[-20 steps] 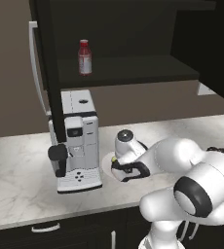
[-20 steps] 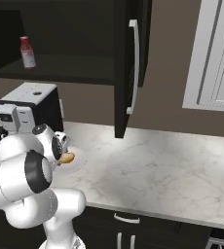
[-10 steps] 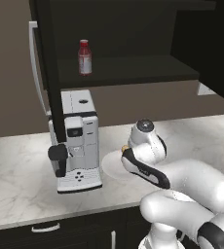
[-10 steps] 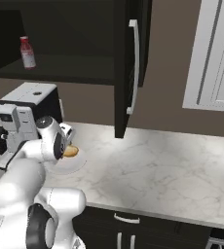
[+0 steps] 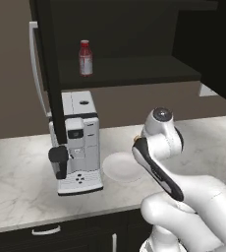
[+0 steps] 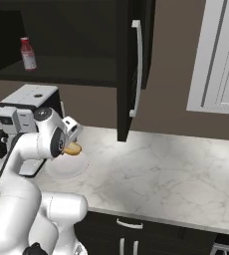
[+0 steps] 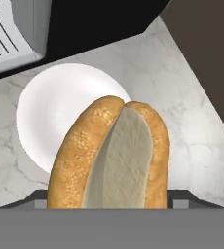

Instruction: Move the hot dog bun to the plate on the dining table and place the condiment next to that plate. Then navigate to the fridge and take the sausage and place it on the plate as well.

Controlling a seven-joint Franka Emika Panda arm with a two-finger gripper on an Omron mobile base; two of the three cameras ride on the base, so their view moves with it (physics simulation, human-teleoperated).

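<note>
Bun (image 7: pixel 111 155) – gripped between the gripper's (image 6: pixel 70 148) wide-set fingers – hangs above a bare white plate (image 7: pixel 50 112)

counter (image 5: pixel 16 172): marble | on it: coffee machine (image 5: pixel 78 142), white plate (image 5: pixel 122 167)

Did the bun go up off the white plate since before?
Yes. The hot dog bun, held in the gripper, has risen off the white plate beside the coffee machine.

Golden-brown hot dog bun (image 7: pixel 109 155) showing its pale split face, sitting raised above the white plate (image 7: pixel 50 112) on the marble counter, red condiment bottle (image 5: pixel 85 58) with pale label standing upright on the dark cabinet shelf
</note>
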